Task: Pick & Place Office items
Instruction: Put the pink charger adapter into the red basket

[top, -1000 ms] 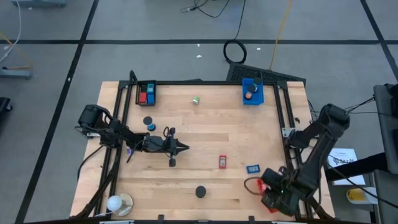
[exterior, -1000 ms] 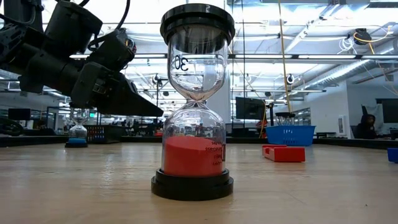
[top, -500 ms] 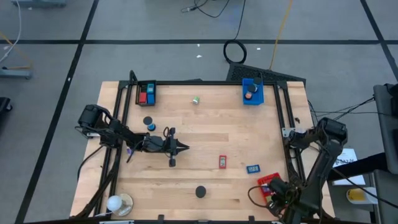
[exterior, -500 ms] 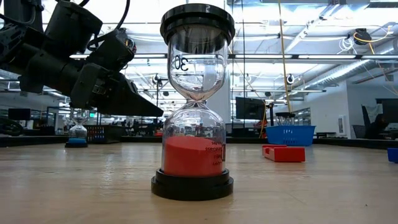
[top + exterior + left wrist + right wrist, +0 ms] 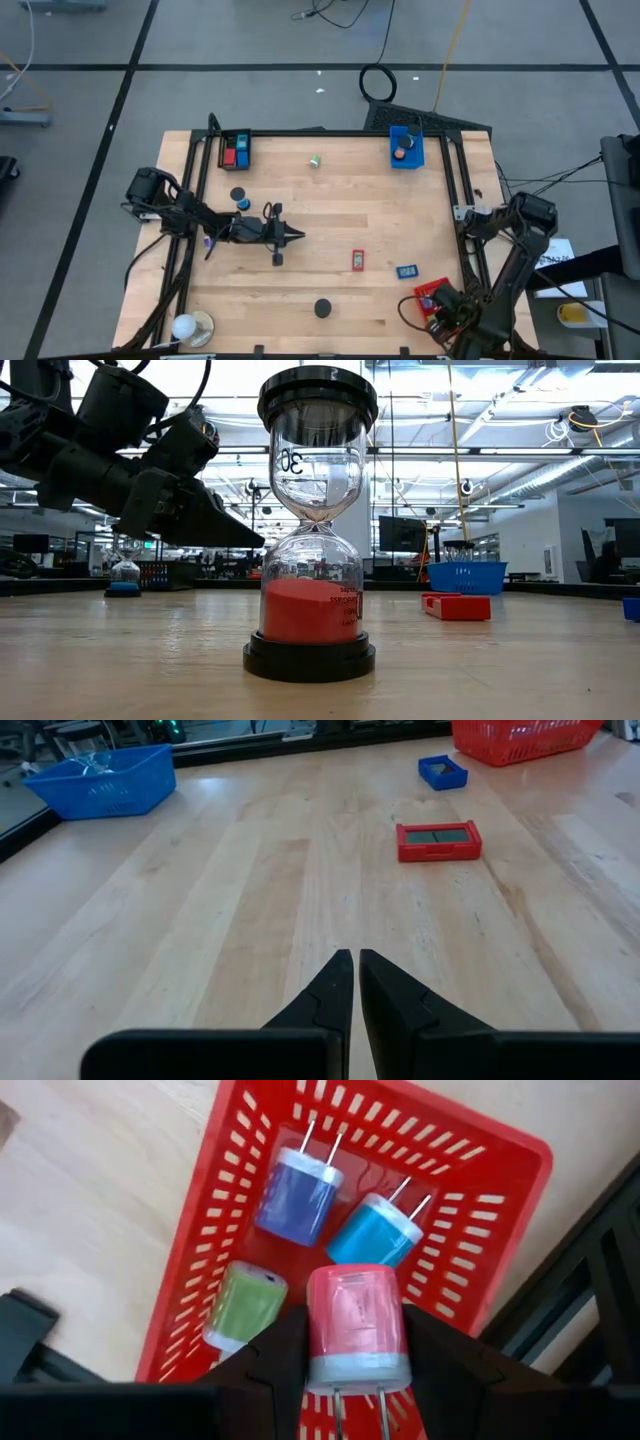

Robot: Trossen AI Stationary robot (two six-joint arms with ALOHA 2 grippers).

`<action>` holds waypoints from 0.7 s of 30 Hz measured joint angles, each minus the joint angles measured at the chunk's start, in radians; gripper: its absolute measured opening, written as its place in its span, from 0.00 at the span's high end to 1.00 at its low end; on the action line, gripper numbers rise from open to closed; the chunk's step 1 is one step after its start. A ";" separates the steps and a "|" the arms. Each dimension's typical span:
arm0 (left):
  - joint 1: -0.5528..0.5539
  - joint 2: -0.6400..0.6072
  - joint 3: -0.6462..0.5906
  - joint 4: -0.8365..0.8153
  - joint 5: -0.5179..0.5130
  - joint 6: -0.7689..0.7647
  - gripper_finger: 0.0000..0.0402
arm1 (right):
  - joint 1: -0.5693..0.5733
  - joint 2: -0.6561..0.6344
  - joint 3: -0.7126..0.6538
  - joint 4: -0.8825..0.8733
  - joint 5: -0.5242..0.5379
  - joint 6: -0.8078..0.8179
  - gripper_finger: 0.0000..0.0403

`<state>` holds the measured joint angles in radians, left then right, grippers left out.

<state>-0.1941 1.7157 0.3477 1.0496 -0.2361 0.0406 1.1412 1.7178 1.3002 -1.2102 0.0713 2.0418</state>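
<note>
**Kid:** Fingers first! What are the right gripper's [image 5: 355, 1342] fingers doing?

**Helper:** They squeeze a pink plug [image 5: 356, 1325] from both sides. The plug lies on its side between them. Its two metal prongs point toward the bottom of the wrist view, and its round end points the other way.

**Kid:** Where is the basket from the plug?

**Helper:** Right below the plug. The plug hangs over the basket's near part. From above, that gripper [image 5: 447, 308] sits at the table's front right corner, on top of the basket [image 5: 427, 293].

**Kid:** What is in the basket already?

**Helper:** Three plugs lie on its floor: a dark blue one [image 5: 297, 1195], a light blue one [image 5: 374, 1230] and a green one [image 5: 244, 1305]. Both blue ones point their prongs at the far wall.

**Kid:** So what comes next?

**Helper:** I think the pink plug only needs to go straight down and be let go. The bare spot looks to be just beside the green plug, under the pink one.

**Kid:** And the left gripper [image 5: 290, 237]?

**Helper:** Its fingers [image 5: 330, 995] are closed tight with nothing in them. It hovers over the middle of the table. A red item [image 5: 438, 841] lies ahead of its tips, with its long side across the way the fingers point. A small blue item [image 5: 442, 772] lies farther on.

**Kid:** Which arm is closer to those two?

**Helper:** The left one points right at them. The right one is busy at the basket.
</note>
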 joint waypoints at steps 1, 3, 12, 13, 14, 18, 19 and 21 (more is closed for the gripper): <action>0.000 0.000 0.000 0.000 0.000 0.000 0.92 | 0.000 0.008 0.000 0.001 -0.012 0.000 0.67; 0.000 0.000 0.000 0.000 0.000 0.001 0.92 | 0.000 0.027 0.000 0.000 -0.042 -0.003 0.67; -0.001 0.000 0.000 -0.001 0.001 0.003 0.92 | -0.007 0.048 -0.005 -0.060 -0.076 0.026 0.57; -0.001 0.000 0.000 -0.001 0.001 0.003 0.92 | -0.008 0.048 -0.005 -0.067 -0.076 0.026 0.55; -0.001 0.000 0.000 -0.001 0.001 0.003 0.92 | -0.008 0.048 -0.005 -0.068 -0.076 0.026 0.53; -0.001 0.000 0.000 -0.002 0.002 0.004 0.92 | -0.010 0.048 -0.005 -0.055 -0.078 0.024 0.47; -0.001 0.000 0.000 -0.002 0.002 0.004 0.92 | -0.010 0.048 -0.005 -0.047 -0.078 0.020 0.47; -0.001 0.000 0.000 -0.005 0.002 0.004 0.92 | -0.010 0.048 -0.005 -0.030 -0.081 0.014 0.47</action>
<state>-0.1947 1.7157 0.3477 1.0450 -0.2344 0.0444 1.1316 1.7660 1.2949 -1.2405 -0.0093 2.0557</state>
